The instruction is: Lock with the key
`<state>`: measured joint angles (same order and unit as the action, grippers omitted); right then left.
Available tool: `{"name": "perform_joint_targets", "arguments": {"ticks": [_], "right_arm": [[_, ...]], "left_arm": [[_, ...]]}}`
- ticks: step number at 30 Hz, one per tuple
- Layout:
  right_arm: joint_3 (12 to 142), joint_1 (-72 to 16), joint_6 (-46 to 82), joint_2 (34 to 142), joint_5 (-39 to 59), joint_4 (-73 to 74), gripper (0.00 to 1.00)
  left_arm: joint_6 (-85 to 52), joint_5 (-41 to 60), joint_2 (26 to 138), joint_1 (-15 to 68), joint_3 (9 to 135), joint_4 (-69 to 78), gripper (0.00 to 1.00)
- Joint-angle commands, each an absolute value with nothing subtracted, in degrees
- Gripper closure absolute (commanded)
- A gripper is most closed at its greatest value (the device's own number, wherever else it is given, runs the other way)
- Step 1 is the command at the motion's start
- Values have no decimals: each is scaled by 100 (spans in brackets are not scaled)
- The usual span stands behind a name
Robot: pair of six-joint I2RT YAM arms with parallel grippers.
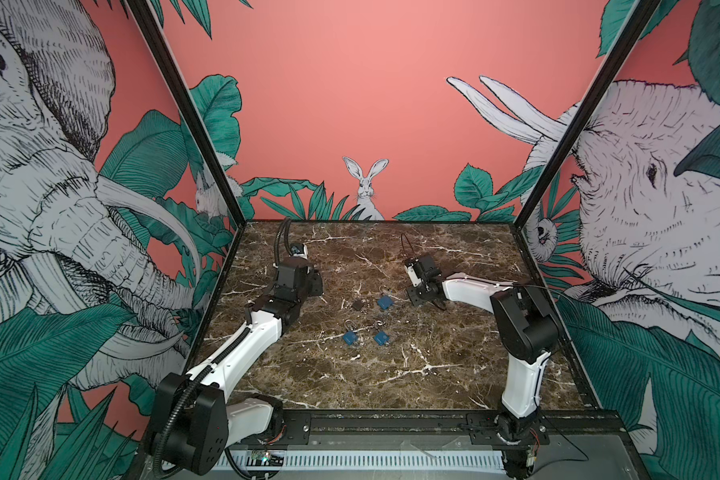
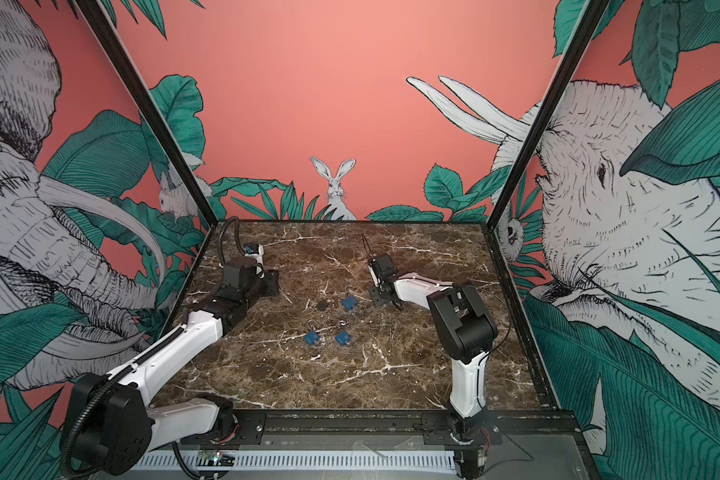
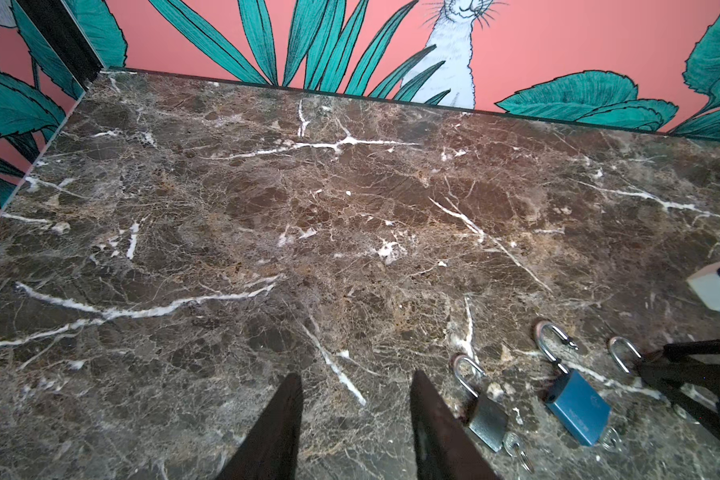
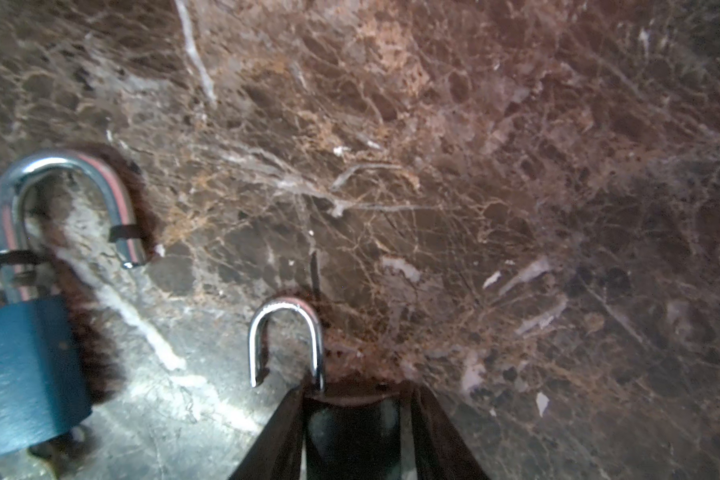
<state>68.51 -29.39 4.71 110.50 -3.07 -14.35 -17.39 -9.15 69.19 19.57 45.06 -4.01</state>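
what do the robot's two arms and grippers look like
Both arms match: white shells on the long links, bulky black housings at the joints. The left arm carries a ribbed black hose along it; the right arm trails a thin black wire. The left gripper and right gripper each have two flat, dark, tapering fingers.

Grey padlock (image 3: 488,419), lower right of left wrist view: lying flat, shackle open, key (image 3: 515,448) in its base. Blue padlock (image 3: 579,409) just beside it, shackle swung open (key ring (image 3: 609,439) at its base too). Third padlock (image 4: 350,422), bottom centre of right wrist view: dark body between right gripper's parted fingers, shackle open. Front-left blue padlock (image 1: 351,337) and front-right blue padlock (image 1: 381,338) lie flat near centre of a top view, shackle state too small to tell.
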Motion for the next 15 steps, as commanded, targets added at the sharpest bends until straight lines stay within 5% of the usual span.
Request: {"name": "perform_joint_targets", "arguments": {"ticks": [1, 10, 15], "right_arm": [[6745, -2972, 509, 11014, -393, -1687, 58], [6770, -2976, 576, 11074, -269, -1735, 60], [6754, -2974, 606, 11070, -263, -1714, 70]], "left_arm": [[-1750, -971, 6773, 1986, 4502, -460, 55], [-1763, -940, 6787, 1986, 4507, -448, 55], [-1749, -862, 6797, 1986, 4530, -483, 56]]}}
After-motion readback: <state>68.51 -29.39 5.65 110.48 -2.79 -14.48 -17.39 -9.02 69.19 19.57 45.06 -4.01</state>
